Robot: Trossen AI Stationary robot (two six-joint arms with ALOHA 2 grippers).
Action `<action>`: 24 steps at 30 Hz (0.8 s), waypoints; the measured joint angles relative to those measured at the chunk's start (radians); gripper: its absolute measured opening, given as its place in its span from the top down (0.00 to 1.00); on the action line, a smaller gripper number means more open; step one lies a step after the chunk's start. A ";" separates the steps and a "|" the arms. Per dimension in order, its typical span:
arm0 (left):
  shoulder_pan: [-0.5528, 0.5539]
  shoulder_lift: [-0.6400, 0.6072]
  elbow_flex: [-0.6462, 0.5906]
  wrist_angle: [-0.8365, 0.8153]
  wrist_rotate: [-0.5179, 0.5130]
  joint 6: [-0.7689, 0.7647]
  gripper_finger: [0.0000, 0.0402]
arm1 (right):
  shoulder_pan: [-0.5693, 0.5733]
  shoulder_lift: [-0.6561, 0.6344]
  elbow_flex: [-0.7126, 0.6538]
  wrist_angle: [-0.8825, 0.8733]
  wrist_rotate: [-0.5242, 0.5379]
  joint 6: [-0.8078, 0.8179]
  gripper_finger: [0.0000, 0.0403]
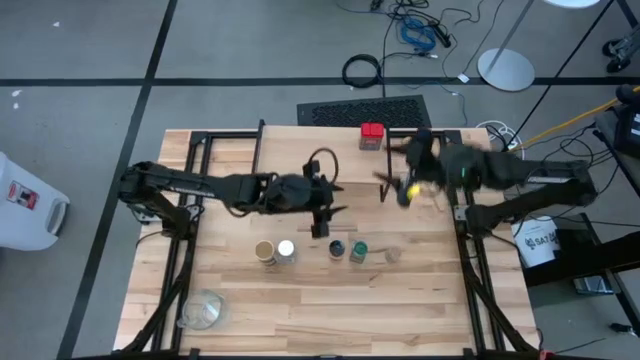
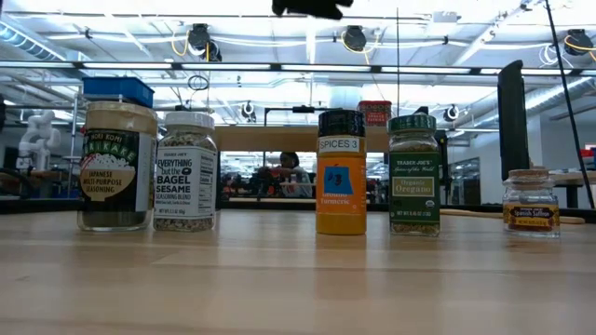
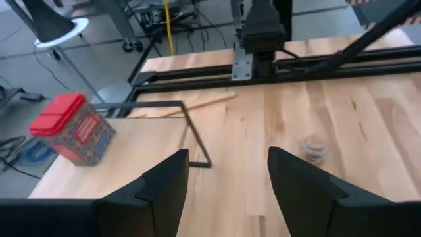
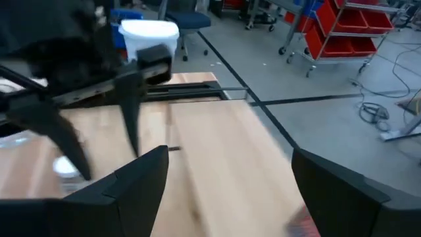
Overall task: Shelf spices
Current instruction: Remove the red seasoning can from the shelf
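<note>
Five spice jars stand on their bases in a row on the table's near half: tan lid (image 2: 116, 167), white lid (image 2: 186, 172), black lid (image 2: 341, 172), green lid (image 2: 413, 175) and a small cork-topped jar (image 2: 531, 200). The red square tin (image 1: 372, 135) stands on the shelf (image 1: 310, 140) at the far edge. My left gripper (image 1: 338, 198) hovers open at mid-table, past the jar row. Its wrist view shows the red tin (image 3: 69, 128) and the small jar (image 3: 314, 148) ahead. My right gripper (image 1: 385, 185) is open, just right of the left one, near the shelf.
A clear glass bowl (image 1: 205, 310) sits near the table's near left corner. A wooden spoon (image 3: 197, 105) lies on the table by the shelf's black leg (image 3: 197, 141). The two grippers are close together at mid-table. Bare wood stretches nearer than the jar row.
</note>
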 joint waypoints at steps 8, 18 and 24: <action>0.085 0.000 -0.022 -0.033 0.118 -0.024 0.47 | -0.418 0.084 0.103 -0.125 -0.387 -0.260 0.23; 0.082 0.000 -0.022 -0.046 0.121 -0.050 0.47 | -0.696 0.293 0.103 -0.125 -0.705 -0.409 0.23; 0.083 -0.003 -0.022 -0.052 0.121 -0.052 0.47 | -0.786 0.382 0.103 -0.125 -0.825 -0.436 0.22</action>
